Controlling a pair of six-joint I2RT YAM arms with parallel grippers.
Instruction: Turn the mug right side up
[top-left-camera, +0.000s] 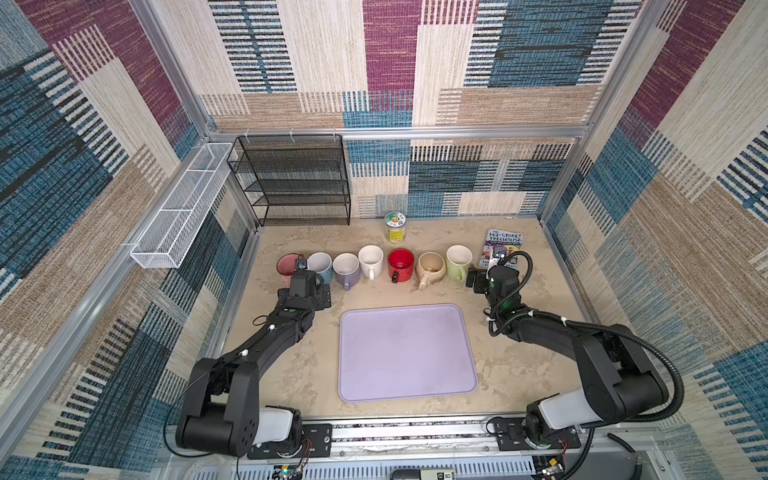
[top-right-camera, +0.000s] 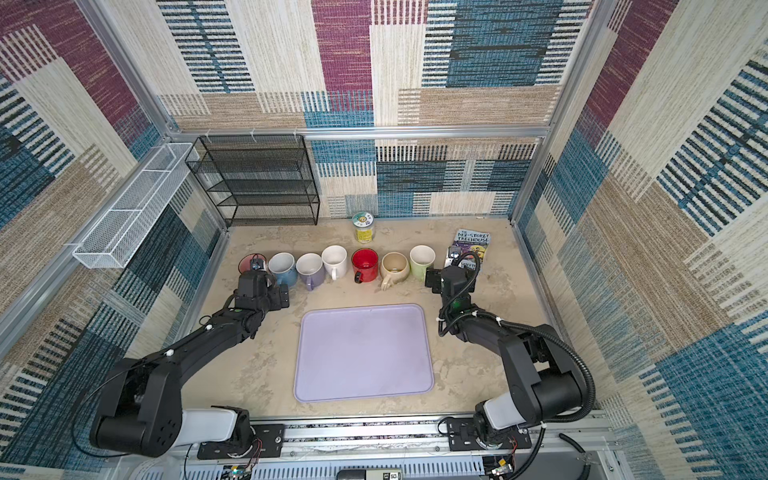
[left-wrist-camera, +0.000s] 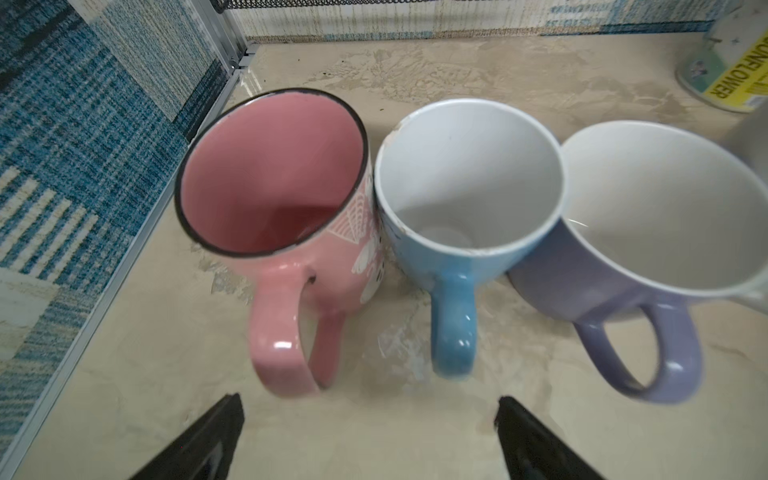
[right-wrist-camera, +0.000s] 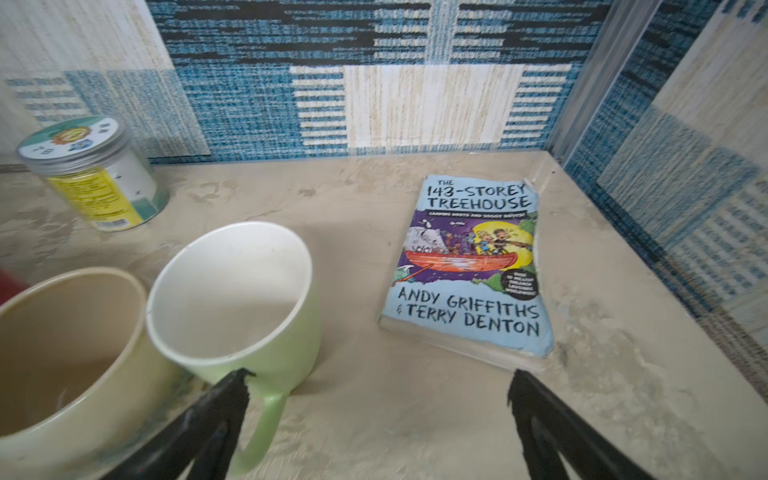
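So, the mugs: seven mugs stood in one row across the table (top-left-camera: 291, 374), each with its open side up.
Row from left to right: pink mug (top-left-camera: 286, 266), blue mug (top-left-camera: 320, 266), purple mug (top-left-camera: 345, 270), white mug (top-left-camera: 370, 259), red mug (top-left-camera: 401, 264), tan mug (top-left-camera: 431, 266), green mug (top-left-camera: 459, 261).
Green mug: it stood right side up at the right end of the row, just beside the tan mug. Its handle pointed to the front, toward the robot.
Right gripper (right-wrist-camera: 378, 386): its two fingers were spread wide and held nothing. The green mug's handle sat between them, close to one finger. I could not tell if that finger touched the mug.
Left gripper (left-wrist-camera: 370, 411): its fingers were spread wide too and held nothing. It sat in front of the handles of the pink and blue mugs, apart from both.
Pink mug: it stood at the left end, near the side wall, pressed up against the blue mug.
Tray (top-left-camera: 403, 353): a light purple tray lay flat in front of the row, between the two arms.
Jar (top-left-camera: 395, 226): it stood behind the row, near the white and red mugs.
Book (top-left-camera: 505, 241): it lay flat with its cover up, to the right of the green mug, near the back corner.
Rack (top-left-camera: 291, 178): a black wire rack stood at the back left, against the wall.
Basket (top-left-camera: 178, 208): a white wire basket hung on the left wall.
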